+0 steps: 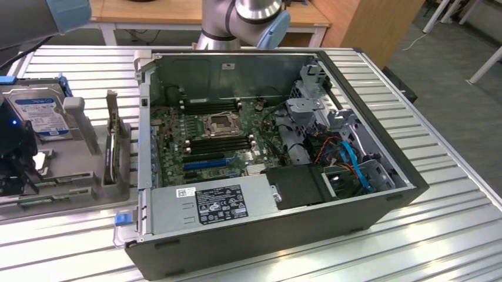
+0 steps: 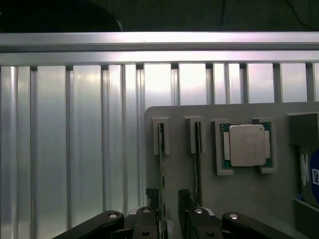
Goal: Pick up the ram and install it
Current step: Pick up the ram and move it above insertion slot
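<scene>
Two green ram sticks stand on edge in slots of a grey holder tray [image 2: 259, 199]. One ram [image 2: 161, 149] runs in between my fingers; the other stick [image 2: 198, 149] stands beside it. My gripper [image 2: 168, 200] is open and straddles the first stick low over the tray, its fingers [image 2: 185, 199] apart. In the exterior view the gripper [image 1: 11, 179] is a dark shape at the far left edge, over the tray's near end where the green sticks [image 1: 49, 200] lie. The black motherboard slots [image 1: 220, 144] sit inside the open computer case [image 1: 377, 217].
A processor chip [image 2: 246, 144] rests in a pocket next to the sticks, and a blue-labelled hard drive [image 1: 39, 114] stands at the tray's far end. Upright grey holders [image 1: 116, 147] stand on the tray's side toward the case. The ribbed metal table [image 1: 439, 235] ends just beyond the tray [image 2: 75, 42].
</scene>
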